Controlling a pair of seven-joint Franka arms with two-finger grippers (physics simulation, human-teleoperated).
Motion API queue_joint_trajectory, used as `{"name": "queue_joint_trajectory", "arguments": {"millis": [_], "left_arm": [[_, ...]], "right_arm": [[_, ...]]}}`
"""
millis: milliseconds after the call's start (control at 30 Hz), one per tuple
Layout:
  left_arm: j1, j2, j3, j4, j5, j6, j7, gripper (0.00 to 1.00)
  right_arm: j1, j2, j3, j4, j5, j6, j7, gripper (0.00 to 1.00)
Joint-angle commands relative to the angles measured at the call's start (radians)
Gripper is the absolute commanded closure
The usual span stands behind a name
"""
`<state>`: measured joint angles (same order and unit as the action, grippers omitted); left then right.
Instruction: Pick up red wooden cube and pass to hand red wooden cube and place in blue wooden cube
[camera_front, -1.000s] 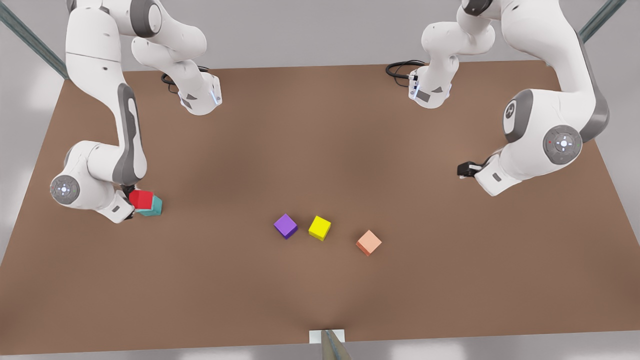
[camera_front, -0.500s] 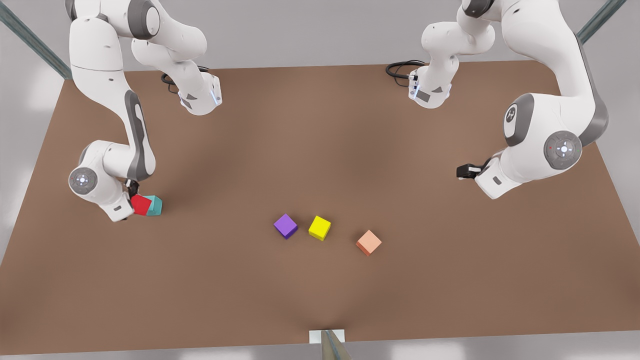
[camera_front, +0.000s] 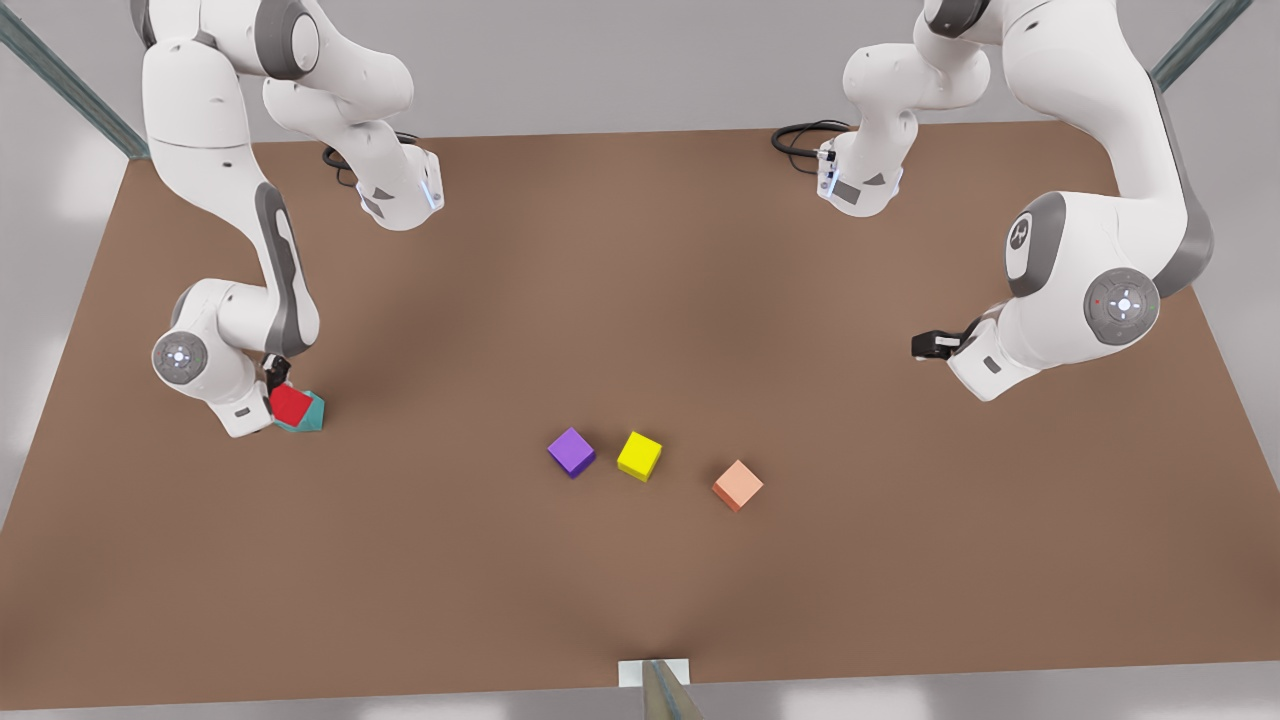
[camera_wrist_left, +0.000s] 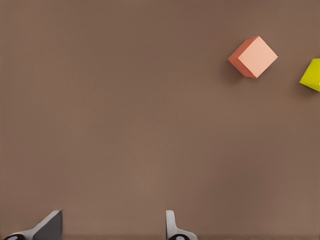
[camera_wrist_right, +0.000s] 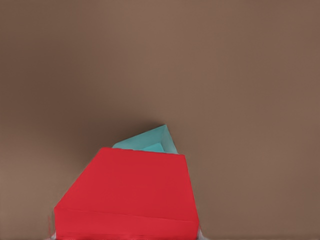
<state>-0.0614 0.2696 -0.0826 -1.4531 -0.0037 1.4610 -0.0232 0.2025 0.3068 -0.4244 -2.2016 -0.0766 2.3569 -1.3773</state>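
The red wooden cube (camera_front: 290, 403) hangs tilted in my right gripper (camera_front: 279, 392), which is shut on it at the front view's left. It is right above the teal blue wooden cube (camera_front: 312, 416) and overlaps it. The right wrist view has the red wooden cube (camera_wrist_right: 127, 192) up close, with the blue wooden cube (camera_wrist_right: 149, 140) peeking out behind it. Whether the two cubes touch cannot be told. My left gripper (camera_front: 926, 345) waits above the table at the front view's right, open and with nothing between its fingers (camera_wrist_left: 173, 229).
A purple cube (camera_front: 571, 452), a yellow cube (camera_front: 639, 455) and a salmon cube (camera_front: 737, 485) lie in a row near the middle of the brown table (camera_front: 640, 300). The left wrist view holds the salmon cube (camera_wrist_left: 253, 57) and the yellow cube (camera_wrist_left: 311, 75). Black cables lie at the far edge.
My right arm has swung toward the front view's right, carrying the red cube further over the teal cube and tilting it. The left arm has barely shifted.
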Motion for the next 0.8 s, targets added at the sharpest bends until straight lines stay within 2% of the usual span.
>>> {"name": "queue_joint_trajectory", "arguments": {"millis": [0,400,533,600,667,733,767], "left_arm": [[0.000,-0.001,0.000,0.000,0.001,-0.004,-0.009,0.00],[-0.002,-0.001,-0.002,0.000,0.001,-0.004,-0.012,0.00],[-0.002,0.000,-0.002,0.000,0.001,-0.004,-0.012,0.00],[-0.002,0.000,-0.002,0.000,0.001,-0.004,-0.012,0.00],[-0.002,0.000,-0.002,0.000,0.001,-0.004,-0.012,0.00],[-0.002,0.000,-0.002,0.000,0.001,-0.004,-0.012,0.00],[-0.002,0.003,-0.002,0.000,0.001,-0.004,-0.012,0.00]], "right_arm": [[-0.005,0.005,0.001,0.000,0.003,0.005,0.084,0.00],[-0.002,-0.017,0.001,0.026,0.006,-0.059,0.083,0.00],[0.003,-0.064,0.003,0.080,0.006,-0.208,0.083,0.00],[0.005,-0.075,0.007,0.160,0.012,-0.332,0.090,0.00],[0.029,-0.063,0.009,0.312,0.093,-0.531,0.145,0.00],[0.037,0.034,0.012,0.490,0.222,-0.680,0.570,0.00],[0.067,0.089,0.013,0.575,0.267,-0.688,0.800,0.00]]}}
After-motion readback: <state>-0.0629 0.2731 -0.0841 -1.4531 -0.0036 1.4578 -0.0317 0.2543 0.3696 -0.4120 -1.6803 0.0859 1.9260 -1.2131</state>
